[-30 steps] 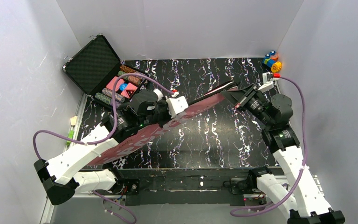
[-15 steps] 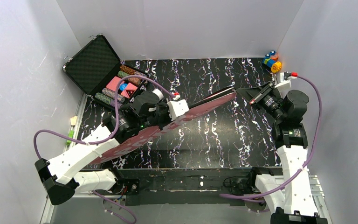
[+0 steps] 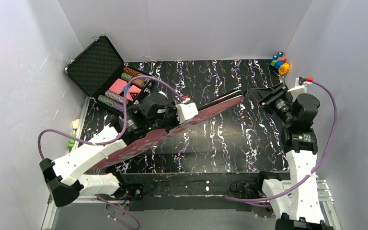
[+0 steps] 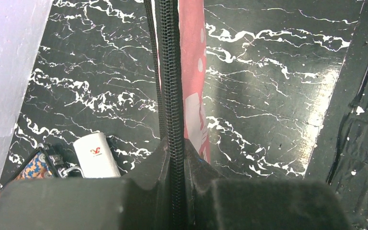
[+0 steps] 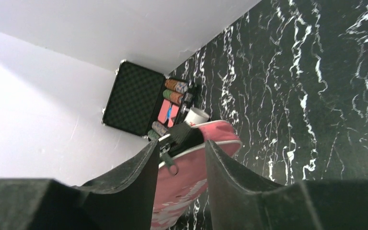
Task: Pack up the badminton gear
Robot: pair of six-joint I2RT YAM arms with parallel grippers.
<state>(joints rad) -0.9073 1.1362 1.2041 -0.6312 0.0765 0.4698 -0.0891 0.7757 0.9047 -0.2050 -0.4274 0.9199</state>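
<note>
1. At the far-left corner of the black, white-veined table (image 3: 230, 143), a black hard case (image 3: 93, 64) stands open, foam-lined, with striped chips inside.
2. The left gripper (image 4: 175, 158) is clamped tight on the black zipper edge of the pink fabric bag (image 3: 143, 141), which slants from the near-left edge towards the centre.
3. The right gripper (image 5: 181, 143) stands parted and empty, just off the bag's rounded tip.
4. Small coloured blocks (image 3: 280, 63) sit in the far-right corner.

Inventory, by kind:

- Bench (image 3: 220, 143): one.
- Pink bag (image 3: 139, 143): one.
- Black case (image 3: 96, 64): one. It contains several rows of chips (image 3: 117, 98); the exact number is not legible.
- Arms: two, the left arm (image 3: 91, 153) and the right arm (image 3: 299, 143).
- Pincers: two, the left pincer (image 4: 175, 153) and the right pincer (image 5: 181, 146).
- Purple cables (image 3: 45, 139): two, one per arm.
- Coloured blocks (image 3: 280, 62): one cluster; the pieces are too small to count.
</note>
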